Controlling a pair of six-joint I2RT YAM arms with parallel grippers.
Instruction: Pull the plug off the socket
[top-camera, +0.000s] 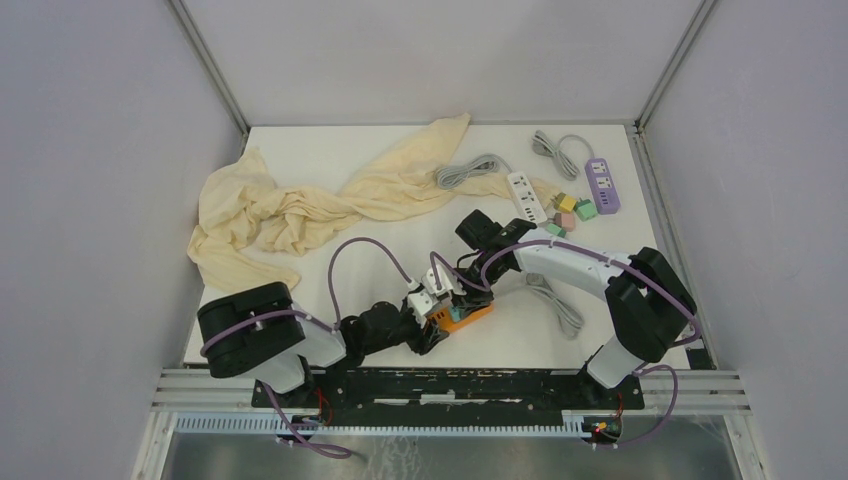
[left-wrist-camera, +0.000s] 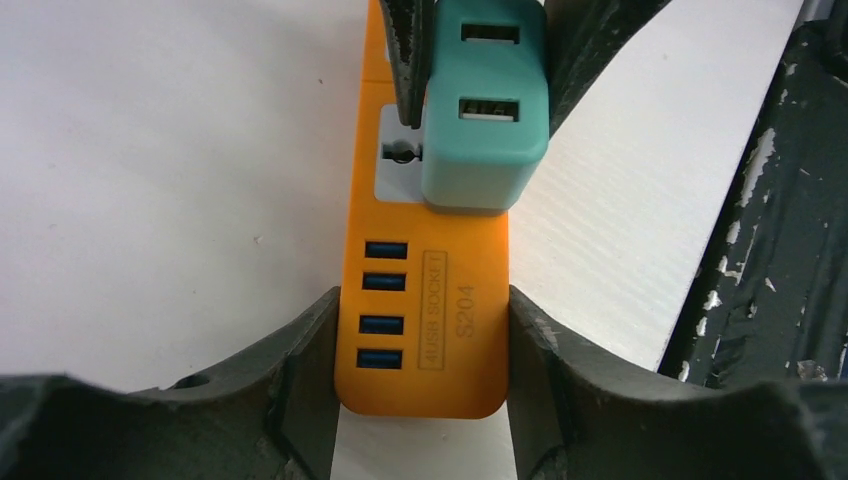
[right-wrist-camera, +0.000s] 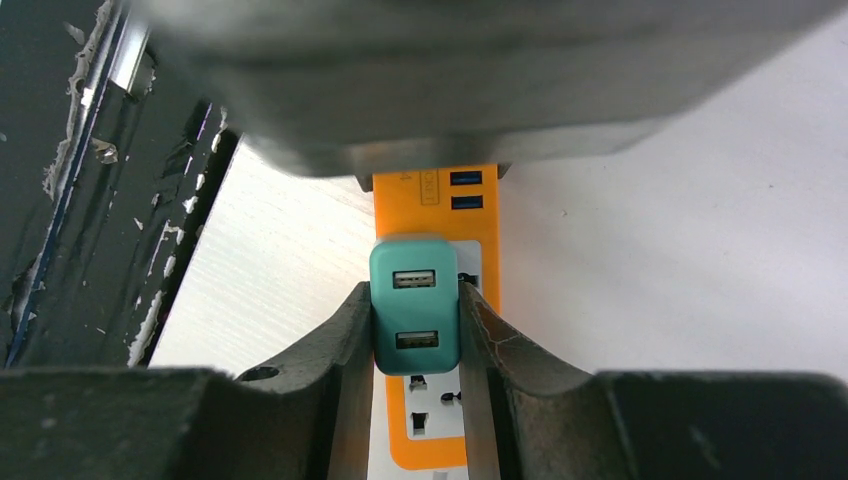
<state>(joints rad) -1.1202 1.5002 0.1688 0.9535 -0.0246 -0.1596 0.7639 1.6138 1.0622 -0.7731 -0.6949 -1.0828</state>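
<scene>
An orange socket strip (top-camera: 470, 317) lies on the white table near the front edge. A teal plug (left-wrist-camera: 487, 110) with two USB ports stands plugged into its white outlet panel. My left gripper (left-wrist-camera: 422, 335) straddles the strip's USB end (left-wrist-camera: 440, 300), and both fingers press its long sides. In the right wrist view my right gripper (right-wrist-camera: 415, 325) is shut on the teal plug (right-wrist-camera: 415, 300), one finger on each side. The plug still sits down on the socket strip (right-wrist-camera: 480, 215). The blurred grey bulk at the top of that view is the left gripper (right-wrist-camera: 450, 90).
A cream cloth (top-camera: 300, 205) sprawls across the back left. A white power strip (top-camera: 527, 196), a purple one (top-camera: 602, 186) and several small coloured plugs (top-camera: 566, 212) lie at the back right. A grey cable (top-camera: 560, 305) runs under the right arm. The black base rail (top-camera: 450, 385) borders the front.
</scene>
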